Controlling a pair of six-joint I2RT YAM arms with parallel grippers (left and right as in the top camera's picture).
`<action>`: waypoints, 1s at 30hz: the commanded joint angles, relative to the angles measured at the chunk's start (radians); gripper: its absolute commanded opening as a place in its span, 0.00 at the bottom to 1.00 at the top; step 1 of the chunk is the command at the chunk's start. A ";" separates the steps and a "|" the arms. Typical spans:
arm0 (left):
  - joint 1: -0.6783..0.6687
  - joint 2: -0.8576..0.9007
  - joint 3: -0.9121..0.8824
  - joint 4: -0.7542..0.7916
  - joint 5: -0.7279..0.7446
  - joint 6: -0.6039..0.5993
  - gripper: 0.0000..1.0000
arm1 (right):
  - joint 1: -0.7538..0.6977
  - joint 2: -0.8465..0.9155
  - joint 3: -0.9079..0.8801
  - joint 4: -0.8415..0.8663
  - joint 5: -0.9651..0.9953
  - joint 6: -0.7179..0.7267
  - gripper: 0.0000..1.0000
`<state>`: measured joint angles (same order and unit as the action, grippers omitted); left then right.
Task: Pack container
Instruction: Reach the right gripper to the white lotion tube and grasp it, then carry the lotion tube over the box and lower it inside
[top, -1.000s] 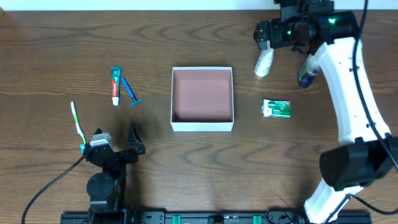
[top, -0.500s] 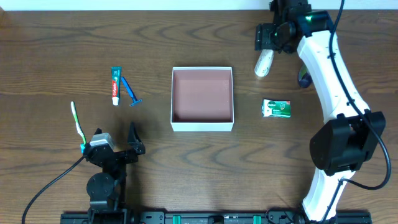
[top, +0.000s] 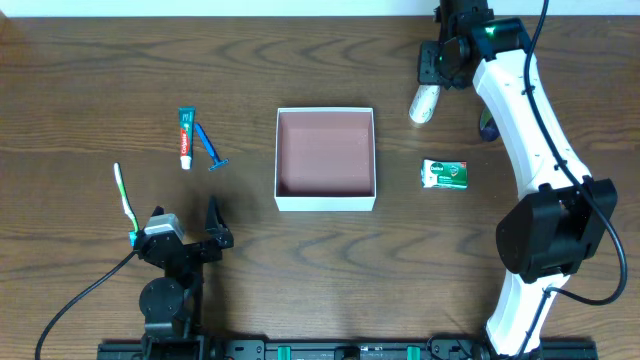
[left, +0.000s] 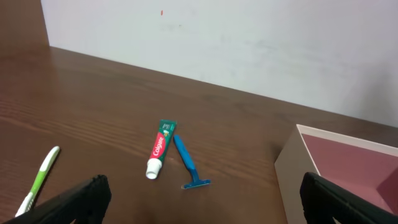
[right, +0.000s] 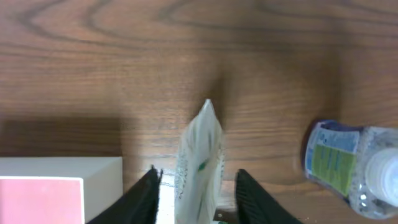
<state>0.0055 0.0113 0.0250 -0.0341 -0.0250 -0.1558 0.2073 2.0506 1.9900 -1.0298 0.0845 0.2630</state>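
Far side of the bench (top: 100, 60): the right fingers (right: 144, 198) stand either side of a white tube (right: 200, 158), close to its flanks. Whether they already press on it cannot be told. The container (top: 325, 203) sits mid-bench, open-topped and with nothing inside, one corner just beside the tube in the right wrist view. The left fingers (left: 87, 196) are spread wide and hold nothing. They sit raised at the near side, facing a toothpaste (left: 161, 148), a razor (left: 188, 167) and a toothbrush (left: 38, 180).

The step in hand looks to be the pick of the tube, the first item for a container not yet filled. A good pick would likely seat the fingers square across the tube's fuller body, not its thin crimped tail, and squeeze only enough to hold, since the tube looks soft. A straight lift before any sideways travel should keep it off the bottle (right: 342, 165) lying near on the other side and carry it over the container's white wall. Laying it along one wall would leave room for the bottle, a green packet (top: 444, 174) and the rest.
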 joint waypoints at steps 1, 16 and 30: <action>0.005 -0.004 -0.021 -0.037 -0.005 0.013 0.98 | 0.001 -0.001 0.004 -0.006 0.025 0.006 0.31; 0.005 -0.004 -0.021 -0.037 -0.005 0.013 0.98 | 0.001 -0.021 0.006 0.028 0.150 -0.031 0.02; 0.005 -0.004 -0.021 -0.037 -0.005 0.013 0.98 | 0.115 -0.290 0.007 0.004 0.092 -0.106 0.02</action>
<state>0.0055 0.0113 0.0250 -0.0341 -0.0250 -0.1558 0.2699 1.8652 1.9846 -1.0252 0.1806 0.1772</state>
